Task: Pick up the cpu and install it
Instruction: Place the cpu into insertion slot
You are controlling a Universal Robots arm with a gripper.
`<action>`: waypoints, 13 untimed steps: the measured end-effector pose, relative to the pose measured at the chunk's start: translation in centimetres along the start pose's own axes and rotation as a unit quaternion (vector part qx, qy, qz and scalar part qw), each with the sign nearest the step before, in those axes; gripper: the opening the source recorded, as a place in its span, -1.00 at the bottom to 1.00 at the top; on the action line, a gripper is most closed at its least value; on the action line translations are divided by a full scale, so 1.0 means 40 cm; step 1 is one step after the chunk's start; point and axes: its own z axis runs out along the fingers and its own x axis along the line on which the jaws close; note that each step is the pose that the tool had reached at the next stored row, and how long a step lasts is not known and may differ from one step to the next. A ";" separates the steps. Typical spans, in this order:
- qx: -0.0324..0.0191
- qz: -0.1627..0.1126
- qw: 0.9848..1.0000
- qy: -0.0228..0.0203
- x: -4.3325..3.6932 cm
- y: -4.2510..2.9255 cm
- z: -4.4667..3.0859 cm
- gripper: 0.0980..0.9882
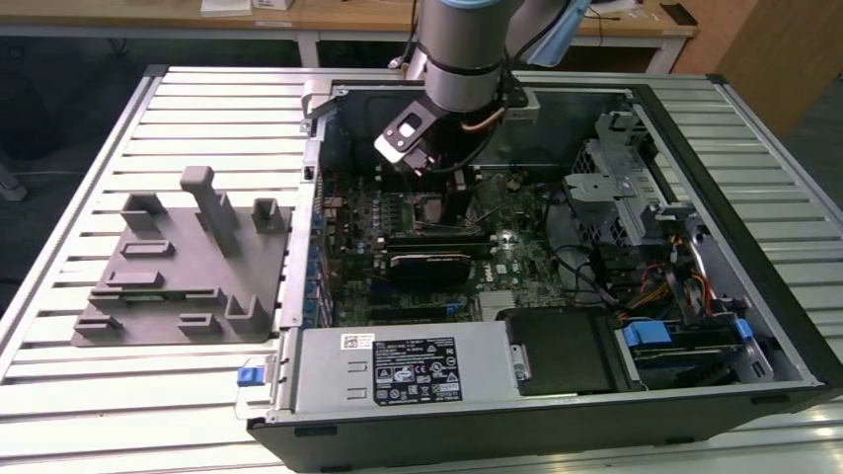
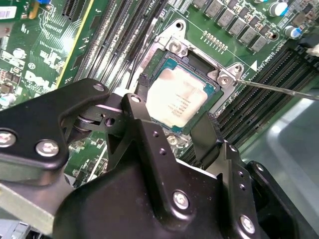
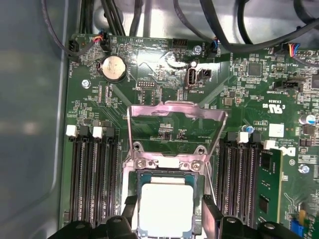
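Gripper (image 1: 445,186): reaches down into the open computer case (image 1: 527,427), directly over the socket (image 3: 169,162).
Jaws: fully open and spread either side of the cpu (image 3: 165,206), not gripping it. In both wrist views one black finger (image 2: 207,132) stands clear of each of two opposite edges.
Cpu: lies flat inside the socket, midway between the jaws, silvery top up and a greenish rim showing round it.
Load plate (image 3: 177,107): stands raised at the socket's hinge end, clear of the cpu.
Lever (image 2: 279,88): thin wire, swung out from a corner of the socket.
Memory slots (image 3: 92,179): run in rows on both sides of the socket.
Coin cell (image 3: 113,67): on the motherboard (image 3: 149,64), beyond the load plate from the socket.
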 end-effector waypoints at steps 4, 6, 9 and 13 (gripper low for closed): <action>0.000 0.000 1.000 0.000 0.000 0.000 -0.013 0.16; 0.000 0.000 1.000 0.000 0.000 0.000 -0.020 0.16; 0.000 0.000 1.000 0.000 0.000 0.000 -0.025 0.16; 0.000 0.000 1.000 0.000 -0.001 0.000 -0.025 0.16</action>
